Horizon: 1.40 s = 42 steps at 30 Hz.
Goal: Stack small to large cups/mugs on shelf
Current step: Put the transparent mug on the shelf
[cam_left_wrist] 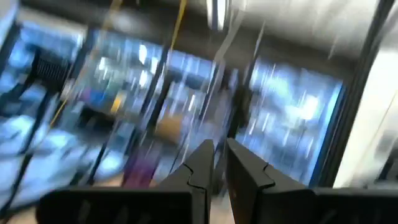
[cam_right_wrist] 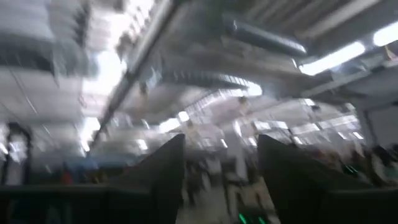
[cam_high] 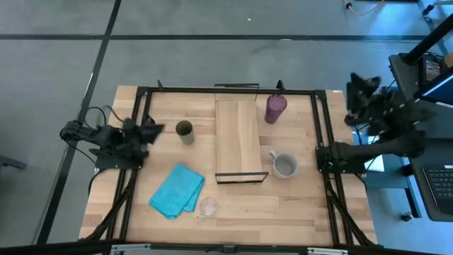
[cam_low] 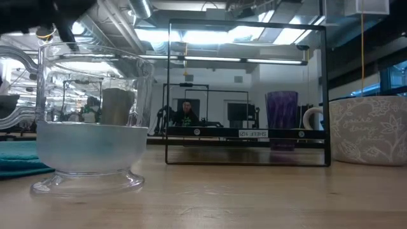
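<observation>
The light-wood shelf (cam_high: 237, 138) lies in the middle of the table. The dark olive-brown cup (cam_high: 185, 132) stands on the table left of it. The tall purple tumbler (cam_high: 275, 108) stands at its far right corner, and the grey handled mug (cam_high: 284, 165) at its near right. The tiny clear glass (cam_high: 209, 207) stands near the front edge and fills the low view's left (cam_low: 89, 121). My left gripper (cam_high: 156, 128) is left of the olive cup, fingers nearly together and empty (cam_left_wrist: 221, 165). My right gripper (cam_high: 354, 88) is off the table's right edge, open and empty (cam_right_wrist: 221, 168).
A turquoise cloth (cam_high: 177, 189) lies on the table near the front left, beside the clear glass. Black frame rails (cam_high: 322, 127) run along the table's left, right and far sides. A person (cam_low: 186, 114) sits in the room beyond the table.
</observation>
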Tool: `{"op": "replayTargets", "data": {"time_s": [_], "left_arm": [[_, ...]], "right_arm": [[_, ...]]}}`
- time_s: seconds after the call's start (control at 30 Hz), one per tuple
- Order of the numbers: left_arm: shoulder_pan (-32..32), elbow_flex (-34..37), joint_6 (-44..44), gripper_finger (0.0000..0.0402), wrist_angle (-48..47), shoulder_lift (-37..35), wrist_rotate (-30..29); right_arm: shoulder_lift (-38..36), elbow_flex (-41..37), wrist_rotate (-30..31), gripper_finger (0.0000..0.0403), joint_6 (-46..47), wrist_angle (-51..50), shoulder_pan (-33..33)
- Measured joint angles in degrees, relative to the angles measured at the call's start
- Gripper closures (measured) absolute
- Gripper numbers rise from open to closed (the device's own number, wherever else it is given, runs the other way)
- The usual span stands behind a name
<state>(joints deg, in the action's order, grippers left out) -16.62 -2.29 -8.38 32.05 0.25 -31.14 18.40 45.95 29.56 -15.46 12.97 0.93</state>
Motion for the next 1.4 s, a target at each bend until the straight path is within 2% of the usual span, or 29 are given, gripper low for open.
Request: {"op": "replayTargets", "data": {"time_s": [0.07, 0.17, 0.23, 0.3, 0.4, 0.43, 0.47, 0.57, 0.7, 0.77, 0.9, 1.03, 1.13, 1.3, 1.4], "left_arm": [[0.0, 0.0, 0.6, 0.0369, 12.8, 0.0, -0.2], [0.2, -0.2, 6.2, 0.0369, 29.1, 0.0, -1.2], [0.2, -1.8, 10.0, 0.0369, 29.1, -0.1, -3.4], [0.2, -4.9, 9.8, 0.0369, 17.0, 0.0, -7.6], [0.1, -12.8, 0.8, 0.0369, -7.0, 1.2, -14.6], [0.1, -16.1, -1.8, 0.0369, -13.3, 2.1, -15.3], [0.2, -19.7, -4.0, 0.0369, -19.9, 3.1, -15.1], [0.2, -31.5, -9.5, 0.0369, -37.9, 7.6, -9.7], [0.2, -46.5, -12.5, 0.0369, -58.6, 19.3, -5.1], [0.2, -52.7, -12.5, 0.0369, -66.0, 26.2, -2.9], [0.2, -60.9, -13.4, 0.0369, -75.7, 39.1, 2.6], [0.1, -63.4, -15.1, 0.037, -74.9, 47.5, 9.9], [-0.1, -63.6, -15.4, 0.037, -69.7, 52.1, 13.5], [-0.1, -63.6, -17.5, 0.0369, -62.7, 59.1, 14.8], [0.2, -63.6, -18.1, 0.0369, -61.0, 62.4, 11.9]], "right_arm": [[4.3, 9.5, 3.8, 0.0202, -0.1, -10.8, 0.0], [10.9, 22.1, 10.9, 0.0202, -0.2, -23.8, 0.0], [14.8, 29.2, 15.7, 0.0202, -0.1, -31.2, 0.0], [18.2, 35.6, 19.8, 0.0202, -0.1, -38.1, 0.0], [23.0, 44.3, 25.5, 0.0202, -0.1, -44.5, 0.0], [24.6, 47.3, 27.3, 0.0202, -0.1, -46.2, 0.0], [26.1, 50.5, 28.6, 0.0202, -0.1, -47.9, 0.0], [29.7, 59.7, 29.7, 0.0202, 0.7, -54.5, 0.0], [34.3, 68.3, 29.0, 0.0202, 3.8, -65.3, 0.0], [36.6, 70.9, 28.5, 0.0202, 6.5, -72.3, 0.0], [39.9, 74.2, 19.1, 0.0202, 13.9, -87.3, 0.0], [41.5, 75.6, 10.9, 0.0202, 25.2, -98.0, 0.0], [41.5, 75.6, 7.5, 0.0202, 30.4, -102.2, 0.0], [41.5, 75.6, -2.5, 0.0202, 35.0, -101.6, 0.1], [41.8, 75.6, -4.3, 0.0202, 37.7, -99.1, 0.1]]}}
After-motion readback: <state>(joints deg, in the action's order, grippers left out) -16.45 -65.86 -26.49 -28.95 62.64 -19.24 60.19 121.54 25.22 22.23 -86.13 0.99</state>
